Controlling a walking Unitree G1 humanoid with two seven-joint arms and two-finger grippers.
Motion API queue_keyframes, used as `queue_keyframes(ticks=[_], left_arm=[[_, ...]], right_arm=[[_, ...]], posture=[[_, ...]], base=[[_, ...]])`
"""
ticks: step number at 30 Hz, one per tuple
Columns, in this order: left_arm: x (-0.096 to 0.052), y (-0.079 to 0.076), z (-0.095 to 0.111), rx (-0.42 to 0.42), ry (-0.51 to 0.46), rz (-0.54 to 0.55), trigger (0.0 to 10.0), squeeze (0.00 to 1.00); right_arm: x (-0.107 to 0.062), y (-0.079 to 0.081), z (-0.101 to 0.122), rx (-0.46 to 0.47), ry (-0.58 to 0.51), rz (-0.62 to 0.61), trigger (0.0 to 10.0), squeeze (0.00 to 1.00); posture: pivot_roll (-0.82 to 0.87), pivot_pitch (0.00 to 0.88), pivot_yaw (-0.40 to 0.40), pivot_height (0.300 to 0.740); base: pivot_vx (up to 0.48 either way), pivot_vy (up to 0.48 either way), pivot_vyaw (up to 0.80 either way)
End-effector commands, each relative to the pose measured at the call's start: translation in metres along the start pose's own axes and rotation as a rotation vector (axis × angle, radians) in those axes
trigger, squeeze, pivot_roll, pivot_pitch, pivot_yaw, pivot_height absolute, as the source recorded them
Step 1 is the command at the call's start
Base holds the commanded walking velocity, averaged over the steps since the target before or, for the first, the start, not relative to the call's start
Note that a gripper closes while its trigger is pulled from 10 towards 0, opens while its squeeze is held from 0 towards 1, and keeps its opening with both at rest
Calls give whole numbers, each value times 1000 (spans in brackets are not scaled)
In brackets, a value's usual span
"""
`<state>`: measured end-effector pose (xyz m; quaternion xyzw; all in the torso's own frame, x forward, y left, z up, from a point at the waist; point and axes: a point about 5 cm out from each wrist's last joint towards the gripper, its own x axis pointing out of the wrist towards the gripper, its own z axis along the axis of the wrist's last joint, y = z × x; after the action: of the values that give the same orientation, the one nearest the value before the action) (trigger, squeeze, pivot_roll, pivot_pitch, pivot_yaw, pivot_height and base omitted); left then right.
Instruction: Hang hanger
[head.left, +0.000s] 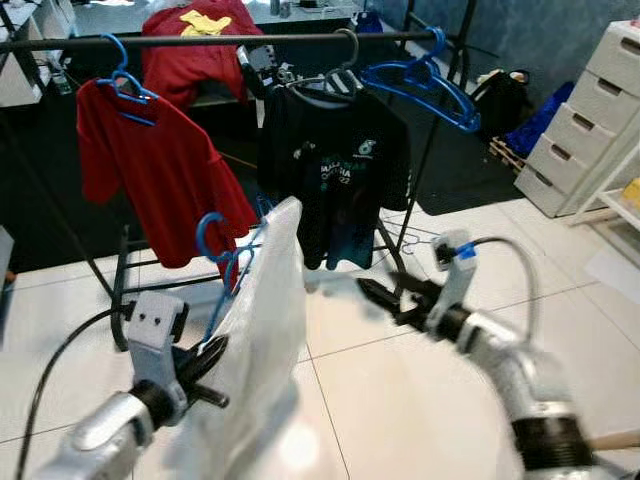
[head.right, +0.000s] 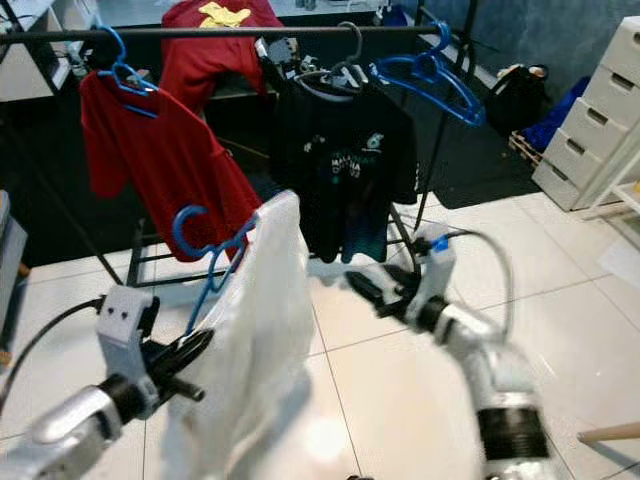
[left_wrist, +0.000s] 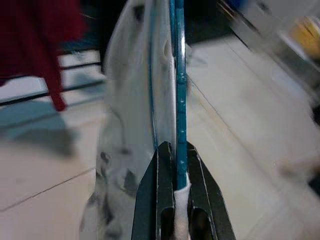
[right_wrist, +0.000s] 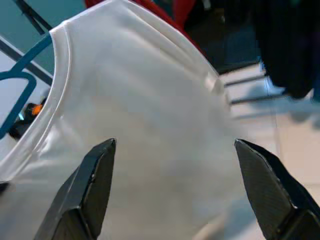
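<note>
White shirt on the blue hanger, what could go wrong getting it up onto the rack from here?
The left gripper pinches only the blue hanger at its thin bar, so it may twist or slip. The white shirt drapes loosely and could slide off. The rail already holds a red shirt, black shirt and empty hanger, so the hook could snag.

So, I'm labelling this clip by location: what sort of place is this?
Likely a home laundry or utility corner: a clothes rail hung with a red T-shirt, white drawers, tiled floor.
</note>
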<state>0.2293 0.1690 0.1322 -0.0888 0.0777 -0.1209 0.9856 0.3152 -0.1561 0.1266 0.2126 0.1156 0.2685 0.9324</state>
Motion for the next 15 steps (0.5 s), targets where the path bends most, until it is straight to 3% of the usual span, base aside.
queue_keyframes(ticks=[1, 6, 11, 15], left_arm=[[-1, -1, 0, 12, -22, 50, 10000, 0], [2, 0, 2, -12, -70, 69, 10000, 0], [5, 4, 6, -13, -112, 142, 10000, 0], [8, 19, 10, 42, -122, 273, 10000, 0]], right_arm=[[-5, -7, 6, 0, -26, -30, 10000, 0], [-3, -19, 6, 6, -2, -48, 10000, 0], [0, -15, 6, -3, -13, -57, 10000, 0], [0, -12, 6, -35, -36, -101, 10000, 0]], posture=[[-95, 140, -63, 740], [-101, 123, -69, 740], [-104, 124, -61, 740], [-105, 122, -51, 740]], base=[[0, 0, 0], [0, 0, -640], [0, 0, -661], [0, 0, 0]])
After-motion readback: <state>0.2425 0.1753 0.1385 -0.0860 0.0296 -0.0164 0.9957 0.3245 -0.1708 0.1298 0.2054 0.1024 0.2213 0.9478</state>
